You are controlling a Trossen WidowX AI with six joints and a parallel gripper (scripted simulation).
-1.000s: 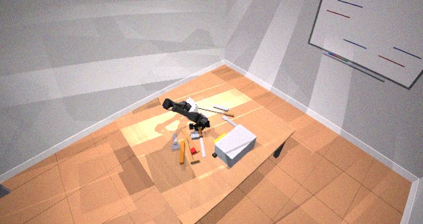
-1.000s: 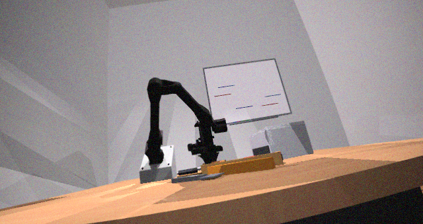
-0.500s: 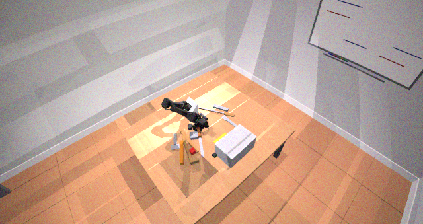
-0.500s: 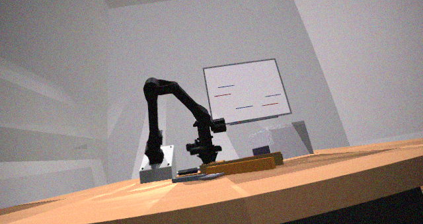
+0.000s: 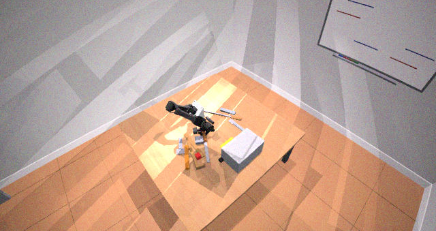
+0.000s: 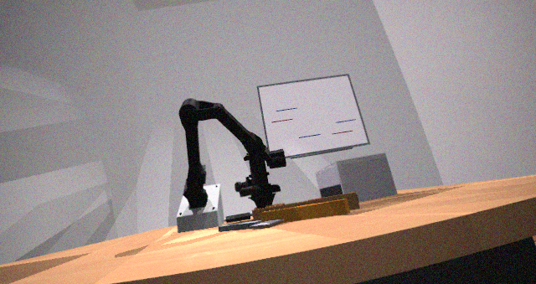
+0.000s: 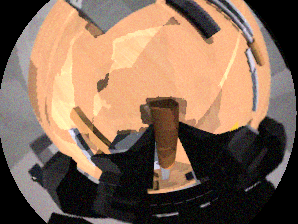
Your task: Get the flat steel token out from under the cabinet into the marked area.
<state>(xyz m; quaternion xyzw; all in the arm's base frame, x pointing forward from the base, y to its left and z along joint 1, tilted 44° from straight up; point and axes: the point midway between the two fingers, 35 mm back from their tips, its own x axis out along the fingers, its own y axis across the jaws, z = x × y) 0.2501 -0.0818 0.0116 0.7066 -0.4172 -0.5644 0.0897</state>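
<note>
tool: brown stick [image 7: 164,132], upright in gripper [image 7: 164,163] | cabinet [image 5: 242,149]: grey box; on table
</note>
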